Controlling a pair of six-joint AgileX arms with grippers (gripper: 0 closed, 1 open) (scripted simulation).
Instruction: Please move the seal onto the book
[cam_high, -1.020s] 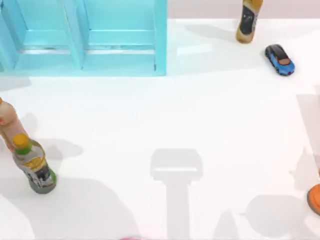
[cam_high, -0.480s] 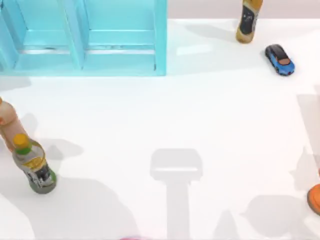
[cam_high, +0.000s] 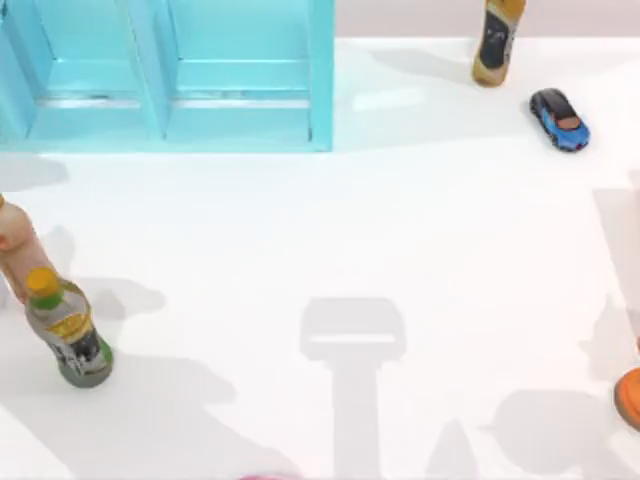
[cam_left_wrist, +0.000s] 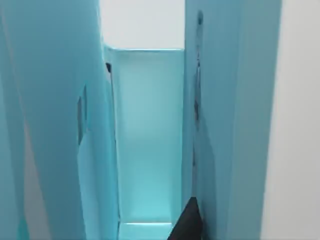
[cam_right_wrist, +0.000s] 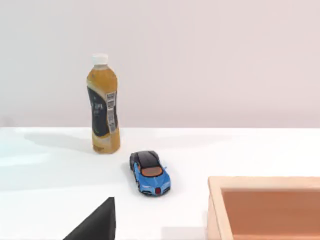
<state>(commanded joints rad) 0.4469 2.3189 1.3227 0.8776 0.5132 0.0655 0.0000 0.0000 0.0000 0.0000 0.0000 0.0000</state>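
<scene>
The seal and the book are out of view. A dark part of my left gripper (cam_left_wrist: 187, 225) juts into the left wrist view, close in front of the light-blue shelf unit (cam_left_wrist: 150, 140) and facing one of its open compartments. A dark corner of my right gripper (cam_right_wrist: 95, 222) shows in the right wrist view, low over the white table and short of the small blue toy car (cam_right_wrist: 149, 172).
The shelf unit (cam_high: 170, 100) fills the back left. An amber bottle (cam_high: 495, 45) and the toy car (cam_high: 560, 118) stand at the back right. Two bottles (cam_high: 68, 330) stand at the left edge. An orange box (cam_right_wrist: 265, 207) sits at the right.
Shadows along the table's left side have shifted slightly. None of the objects has moved.
</scene>
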